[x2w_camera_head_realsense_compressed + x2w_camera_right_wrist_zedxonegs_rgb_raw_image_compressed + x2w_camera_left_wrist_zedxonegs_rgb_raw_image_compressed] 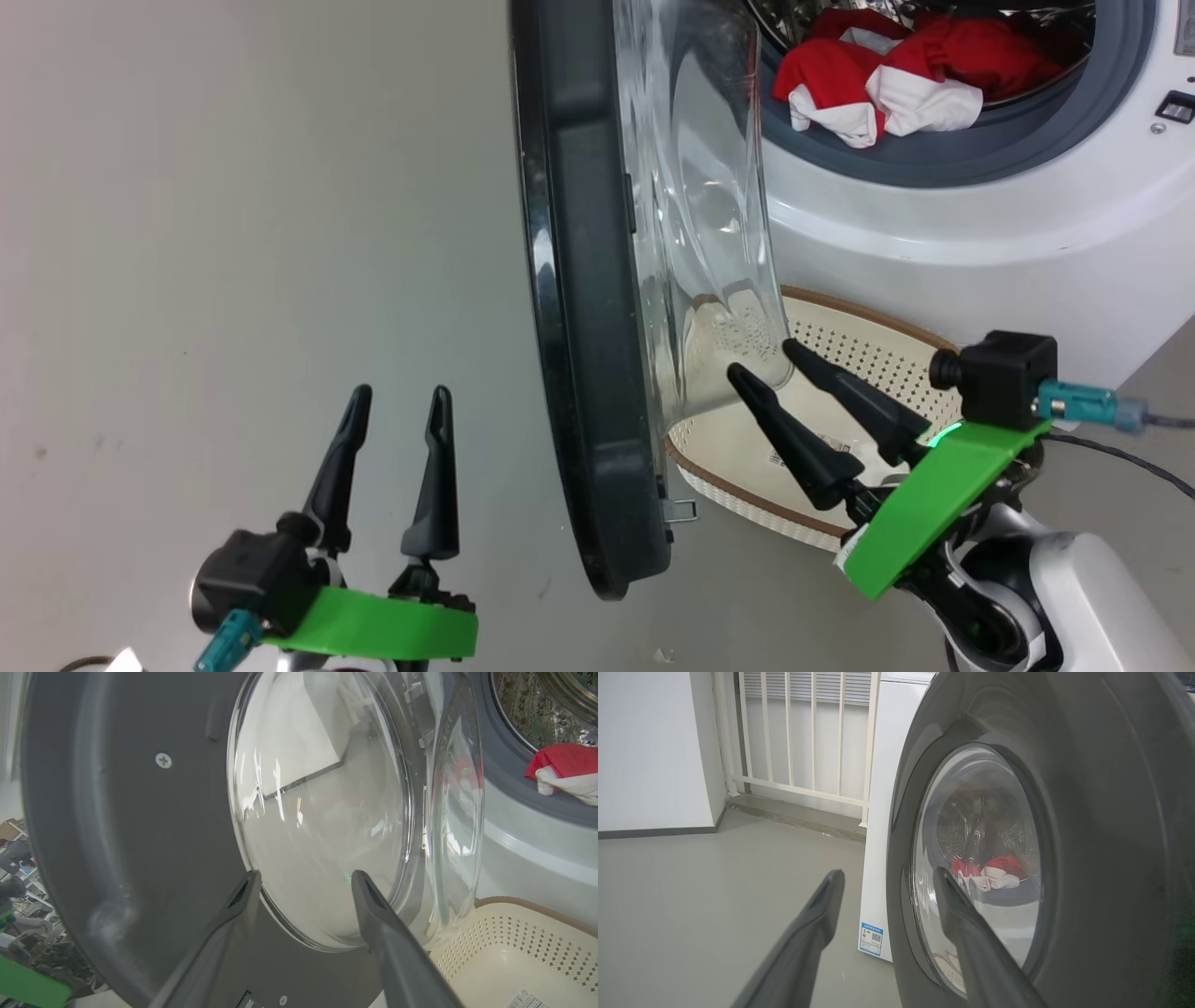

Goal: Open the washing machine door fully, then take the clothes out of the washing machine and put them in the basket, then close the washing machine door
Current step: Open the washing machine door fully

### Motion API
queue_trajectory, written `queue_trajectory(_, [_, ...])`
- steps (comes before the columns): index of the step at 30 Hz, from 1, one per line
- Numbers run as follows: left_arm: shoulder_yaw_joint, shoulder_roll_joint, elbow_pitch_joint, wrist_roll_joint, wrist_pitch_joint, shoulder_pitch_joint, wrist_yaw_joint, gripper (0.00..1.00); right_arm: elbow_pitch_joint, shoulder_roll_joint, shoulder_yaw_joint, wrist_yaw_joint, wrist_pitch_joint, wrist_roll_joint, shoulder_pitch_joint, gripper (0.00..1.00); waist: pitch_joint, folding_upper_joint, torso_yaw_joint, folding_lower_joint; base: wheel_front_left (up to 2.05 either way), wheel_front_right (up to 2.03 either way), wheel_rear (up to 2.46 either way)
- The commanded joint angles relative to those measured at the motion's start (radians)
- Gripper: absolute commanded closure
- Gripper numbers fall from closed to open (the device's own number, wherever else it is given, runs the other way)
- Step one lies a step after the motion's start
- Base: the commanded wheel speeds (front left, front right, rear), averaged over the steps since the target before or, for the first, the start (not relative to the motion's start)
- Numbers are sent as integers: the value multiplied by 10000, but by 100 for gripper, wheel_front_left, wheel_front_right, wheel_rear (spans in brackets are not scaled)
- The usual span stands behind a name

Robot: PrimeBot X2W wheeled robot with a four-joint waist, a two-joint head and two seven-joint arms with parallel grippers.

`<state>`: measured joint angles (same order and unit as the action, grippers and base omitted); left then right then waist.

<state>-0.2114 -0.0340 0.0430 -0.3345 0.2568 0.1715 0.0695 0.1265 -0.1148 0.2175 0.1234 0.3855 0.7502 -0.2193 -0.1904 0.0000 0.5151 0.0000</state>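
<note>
Tips of right hand (760, 357) near washing machine door (588, 327)

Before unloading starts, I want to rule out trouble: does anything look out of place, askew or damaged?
Nothing looks damaged or spilled. The clothes slump from the drum onto the grey rubber ring, and the washing machine door stands only part open, its glass bowl crossing the basket's end in the head view.
</note>
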Motion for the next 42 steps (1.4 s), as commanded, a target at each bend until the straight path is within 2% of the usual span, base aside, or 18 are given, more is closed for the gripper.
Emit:
queue_trajectory(1, [370,-162,-295,74,49,-81,-37,0,299,-68,299,73,-434,-515,38,0,20,0,-2,0,0,0,0])
queue_trajectory(7, [428,-162,-339,174,49,-247,-105,0,-119,-191,105,73,-2297,-2272,223,0,126,0,-12,0,0,0,0])
queue_trajectory(20, [641,-162,-587,472,49,-625,-214,0,-928,439,-638,73,-5094,-4977,907,0,361,0,-90,0,0,0,0])
queue_trajectory(29, [822,-162,-927,497,49,-863,-163,0,-1441,623,-732,73,-5896,-5628,1389,0,359,0,-219,0,0,0,0])
queue_trajectory(38, [706,-162,-667,517,49,-892,-126,0,-1582,642,-680,73,-6063,-5474,1473,0,387,0,-237,0,0,0,0])
queue_trajectory(39, [691,-162,-642,532,49,-892,-150,25,-1598,642,-681,73,-6069,-5443,1472,0,397,0,-234,0,0,0,0])
queue_trajectory(40, [675,-162,-650,561,49,-878,-186,74,-1611,643,-686,73,-6075,-5418,1468,0,404,0,-232,0,0,0,0])
queue_trajectory(41, [662,-162,-678,591,49,-864,-216,100,-1624,643,-693,73,-6081,-5384,1463,0,413,0,-232,0,0,0,0])
queue_trajectory(42, [645,-162,-737,612,49,-837,-254,100,-1637,643,-698,73,-6087,-5350,1461,0,423,0,-232,0,0,0,0])
